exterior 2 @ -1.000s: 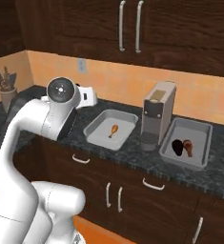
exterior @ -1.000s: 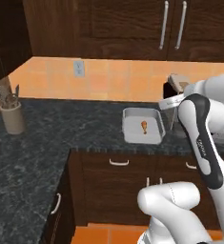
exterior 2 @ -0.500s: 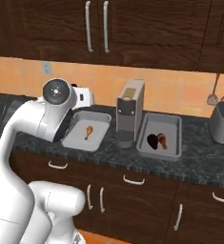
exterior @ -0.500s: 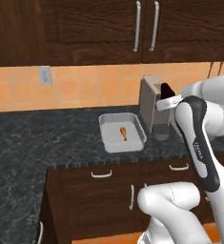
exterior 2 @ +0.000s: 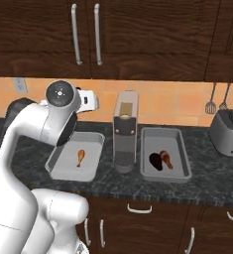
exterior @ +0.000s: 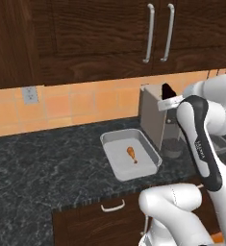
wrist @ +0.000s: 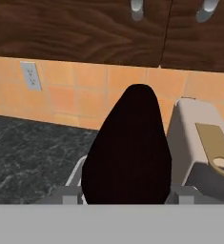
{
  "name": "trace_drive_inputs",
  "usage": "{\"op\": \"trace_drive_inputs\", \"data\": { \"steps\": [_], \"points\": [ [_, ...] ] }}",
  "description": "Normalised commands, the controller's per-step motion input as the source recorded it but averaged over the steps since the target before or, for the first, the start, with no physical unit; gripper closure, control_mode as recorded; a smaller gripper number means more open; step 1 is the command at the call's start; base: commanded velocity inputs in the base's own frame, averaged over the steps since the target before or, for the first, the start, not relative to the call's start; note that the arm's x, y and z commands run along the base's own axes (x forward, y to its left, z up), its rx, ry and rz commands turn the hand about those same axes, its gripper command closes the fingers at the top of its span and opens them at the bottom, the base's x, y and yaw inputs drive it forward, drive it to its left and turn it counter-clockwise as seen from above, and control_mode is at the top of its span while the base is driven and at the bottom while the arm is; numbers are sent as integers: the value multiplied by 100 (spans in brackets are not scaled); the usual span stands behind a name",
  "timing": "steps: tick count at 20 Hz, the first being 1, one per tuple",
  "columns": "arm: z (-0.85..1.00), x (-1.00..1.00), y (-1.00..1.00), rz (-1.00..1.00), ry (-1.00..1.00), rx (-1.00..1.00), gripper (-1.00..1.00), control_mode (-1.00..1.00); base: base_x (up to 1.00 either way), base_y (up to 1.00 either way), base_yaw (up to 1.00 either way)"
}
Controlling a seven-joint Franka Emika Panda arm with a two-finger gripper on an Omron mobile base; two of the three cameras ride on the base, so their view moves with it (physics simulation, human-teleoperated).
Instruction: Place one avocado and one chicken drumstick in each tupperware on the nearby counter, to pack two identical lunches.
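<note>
My gripper [wrist: 125, 195] is shut on a dark avocado [wrist: 127, 147], which hides most of what lies ahead in the hand view. In the left base view the gripper [exterior: 168, 99] hangs with that avocado [exterior: 168, 90] above the counter [exterior: 37, 168], right of the left tupperware [exterior: 121, 161]. That tupperware [exterior 2: 63, 168] holds one chicken drumstick [exterior: 132, 153], also seen from the right [exterior 2: 81, 157]. The right tupperware [exterior 2: 180, 149] holds another avocado [exterior 2: 155, 161] and a drumstick [exterior 2: 166, 158].
A tall grey coffee machine [exterior 2: 125, 130] stands between the two tupperwares, close beside my hand [exterior: 153, 115]. A toaster [exterior 2: 229, 131] sits at the far right under hanging utensils [exterior 2: 222, 99]. Dark wall cabinets hang overhead, and a wall socket [exterior: 30, 95] is on the tiled wall.
The base has turned to the right, so the whole scene has slid left in both base views. The gripper stays shut on the avocado.
</note>
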Motion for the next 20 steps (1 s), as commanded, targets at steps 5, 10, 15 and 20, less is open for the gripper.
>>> {"op": "trace_drive_inputs", "data": {
  "steps": [5, 10, 15, 20],
  "points": [
    [-57, -3, 0, -9, 0, -4, 100, -100, 0, 0, -5],
    [-100, 22, 31, 3, 3, -1, 100, -100, 0, 0, 0],
    [-100, 50, 81, 12, 26, 1, 100, -100, 0, 0, 0],
    [-88, 46, 52, 9, 38, 0, 100, -100, 0, 0, 0]
  ]
}}
